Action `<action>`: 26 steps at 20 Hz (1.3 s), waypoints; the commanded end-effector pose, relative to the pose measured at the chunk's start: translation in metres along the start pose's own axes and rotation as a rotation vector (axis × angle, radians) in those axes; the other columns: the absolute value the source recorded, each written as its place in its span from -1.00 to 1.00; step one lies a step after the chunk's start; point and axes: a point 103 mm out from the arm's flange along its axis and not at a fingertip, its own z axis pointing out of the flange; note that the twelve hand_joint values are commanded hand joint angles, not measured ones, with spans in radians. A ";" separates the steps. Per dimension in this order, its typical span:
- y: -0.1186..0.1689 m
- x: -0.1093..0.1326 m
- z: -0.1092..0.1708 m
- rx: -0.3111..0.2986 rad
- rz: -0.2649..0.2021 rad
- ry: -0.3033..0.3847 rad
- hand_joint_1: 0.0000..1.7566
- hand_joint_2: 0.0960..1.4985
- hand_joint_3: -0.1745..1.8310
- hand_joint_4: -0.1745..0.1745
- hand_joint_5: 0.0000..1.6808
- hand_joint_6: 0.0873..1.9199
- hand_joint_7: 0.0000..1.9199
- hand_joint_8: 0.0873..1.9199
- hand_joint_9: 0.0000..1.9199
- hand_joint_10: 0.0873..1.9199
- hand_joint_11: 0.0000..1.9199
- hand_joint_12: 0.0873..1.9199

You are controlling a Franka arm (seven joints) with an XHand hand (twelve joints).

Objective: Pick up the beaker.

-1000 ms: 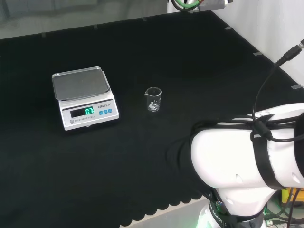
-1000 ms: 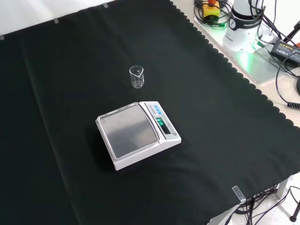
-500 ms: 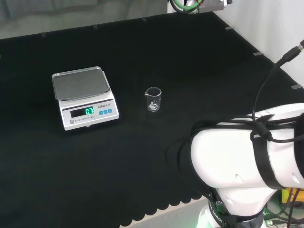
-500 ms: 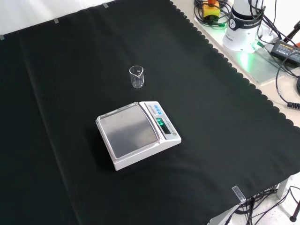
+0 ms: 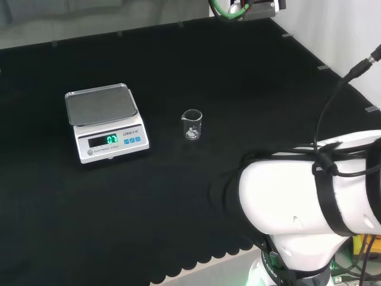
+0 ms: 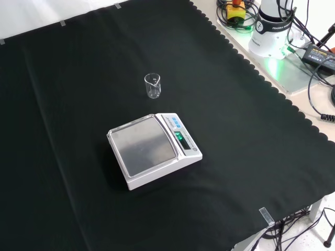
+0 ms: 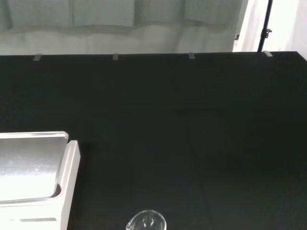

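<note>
in your head view the arm's big white link point(image 5: 309, 196) bulked at the lower right, bound by black straps and trailing a black cable up toward the right edge. below it sat the arm's base point(image 5: 286, 271) with a green glow. in your front view that white base point(image 6: 272, 31) stood at the top right, beside the bench.

We see a clear glass beaker point(image 5: 192, 124) beside a white scale point(image 5: 106, 122) with a grey steel pan, green digits and blue buttons, on the bench's black cloth point(image 5: 238, 77).
</note>
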 end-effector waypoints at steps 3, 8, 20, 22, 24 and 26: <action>0.031 0.006 0.044 0.014 0.015 0.016 -0.71 0.17 -0.56 -0.27 -0.78 -1.00 -0.96 -0.25 -0.76 -0.13 -0.88 0.59; 0.049 0.013 0.068 0.020 0.003 0.026 -0.69 0.16 -0.57 -0.27 -0.76 -1.00 -0.94 -0.23 -0.74 -0.13 -0.87 0.59; 0.076 0.017 0.151 0.066 0.042 0.031 -0.66 0.16 -0.57 -0.32 -0.69 -1.00 -0.92 -0.21 -0.72 -0.13 -0.85 0.58; 0.077 0.015 0.161 0.082 0.046 0.037 -0.66 0.16 -0.57 -0.33 -0.68 -1.00 -0.92 -0.21 -0.72 -0.13 -0.85 0.58; 0.077 0.014 0.172 0.095 0.044 0.045 -0.65 0.16 -0.57 -0.34 -0.68 -1.00 -0.92 -0.21 -0.72 -0.13 -0.85 0.58; 0.076 0.016 0.182 0.115 0.037 0.048 -0.65 0.16 -0.57 -0.34 -0.67 -1.00 -0.92 -0.21 -0.72 -0.13 -0.85 0.58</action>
